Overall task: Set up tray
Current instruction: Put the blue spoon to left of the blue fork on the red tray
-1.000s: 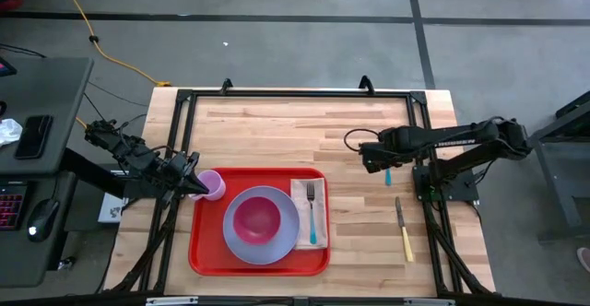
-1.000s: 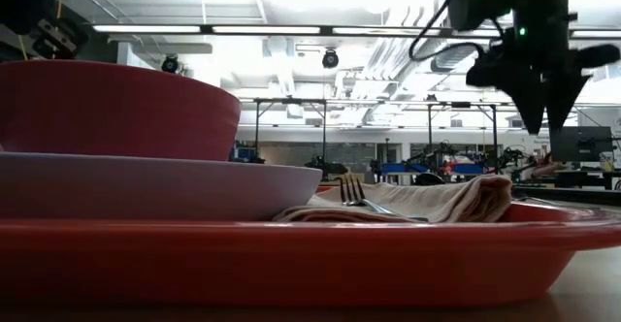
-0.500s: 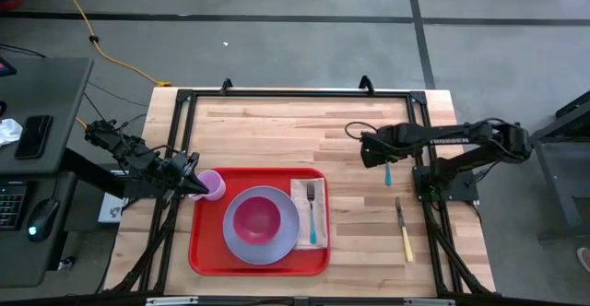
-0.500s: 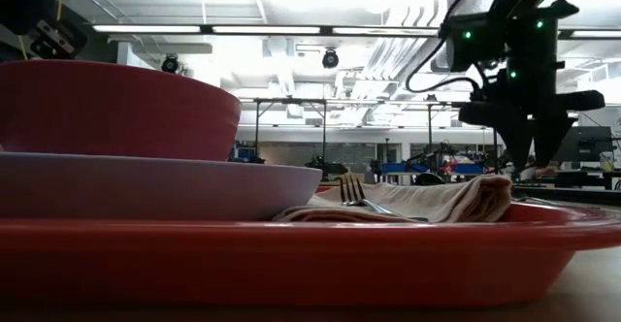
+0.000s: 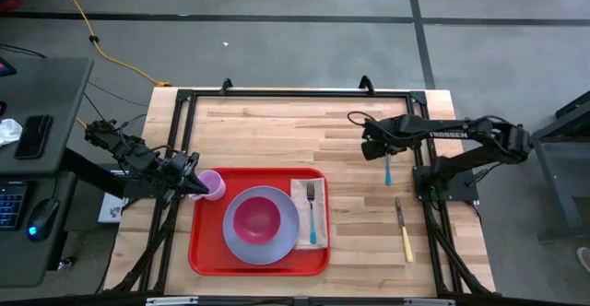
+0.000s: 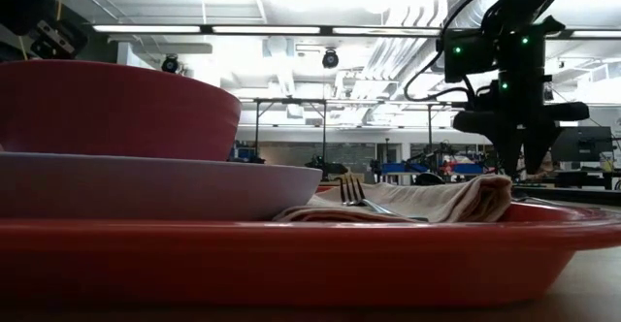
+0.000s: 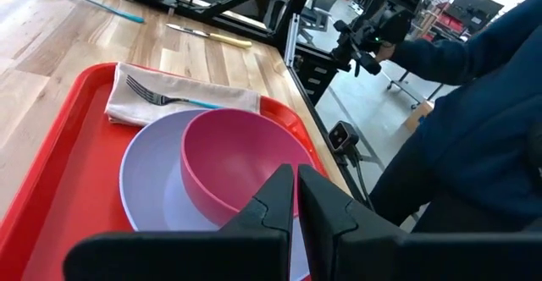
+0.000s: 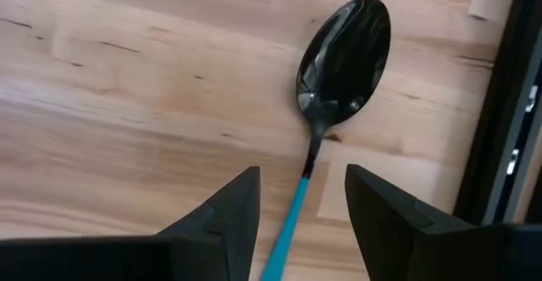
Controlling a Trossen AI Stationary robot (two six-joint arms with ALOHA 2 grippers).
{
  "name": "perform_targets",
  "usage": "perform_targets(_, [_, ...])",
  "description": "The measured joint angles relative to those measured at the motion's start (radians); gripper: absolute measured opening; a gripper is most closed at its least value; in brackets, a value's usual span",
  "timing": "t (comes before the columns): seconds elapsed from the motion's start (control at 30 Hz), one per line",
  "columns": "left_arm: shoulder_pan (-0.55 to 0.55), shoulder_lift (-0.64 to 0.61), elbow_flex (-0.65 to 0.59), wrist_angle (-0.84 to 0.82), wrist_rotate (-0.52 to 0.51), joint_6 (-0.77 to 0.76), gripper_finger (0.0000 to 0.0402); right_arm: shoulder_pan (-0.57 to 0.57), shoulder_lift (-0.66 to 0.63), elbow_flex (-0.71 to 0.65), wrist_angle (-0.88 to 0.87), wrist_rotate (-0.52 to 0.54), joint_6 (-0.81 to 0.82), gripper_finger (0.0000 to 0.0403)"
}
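Red plastic, the tray (image 5: 259, 262) lies on the wooden bench (image 5: 277, 131) near its front edge, left of centre in the high view. On it sits a lavender plate (image 5: 262, 244) with a pink bowl (image 5: 256, 217) in it, and at the tray's right side a tan napkin (image 5: 300, 195) carries a fork (image 5: 312, 209) with a blue handle. A small pink cup (image 5: 213, 185) stands at the tray's far left corner.

At that corner the left tool (image 5: 194, 185) is well above the cup. In the left wrist view its fingers (image 7: 275, 198) are pressed nearly together, clenched.

Over the bare bench to the right of the tray, well apart from it, hangs the right tool (image 8: 298, 206). Its fingers stand released and spread, one on each side of the blue handle of a spoon (image 8: 339, 69), gripping nothing. The spoon lies flat on the wood, its dark bowl beyond the fingertips. Nearer the front edge, on the right, a knife (image 5: 404, 229) with a yellow handle lies on the bench by itself.

In the left wrist view a person in a dark blue sleeve (image 7: 483, 129) stands beyond the bench's edge.
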Motion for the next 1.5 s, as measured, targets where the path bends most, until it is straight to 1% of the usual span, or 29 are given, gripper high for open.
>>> perform_targets(0.27, [0.000,0.000,0.000,-0.007,-0.008,0.006,0.0049,-0.050,0.000,0.000,0.026,-0.019,-0.058,0.0154])
perform_targets(0.43, [0.000,0.000,0.000,-0.008,-0.008,0.007,0.0049,-0.074,0.000,0.000,0.026,-0.022,-0.061,0.0154])
perform_targets(0.87, [0.000,0.000,0.000,-0.023,-0.007,0.007,0.0049,-0.080,0.006,0.000,0.038,-0.041,-0.069,0.0154])
perform_targets(1.5, [0.000,0.000,0.000,-0.029,-0.007,0.023,0.0049,-0.080,0.169,0.000,0.038,-0.066,-0.076,0.0154])
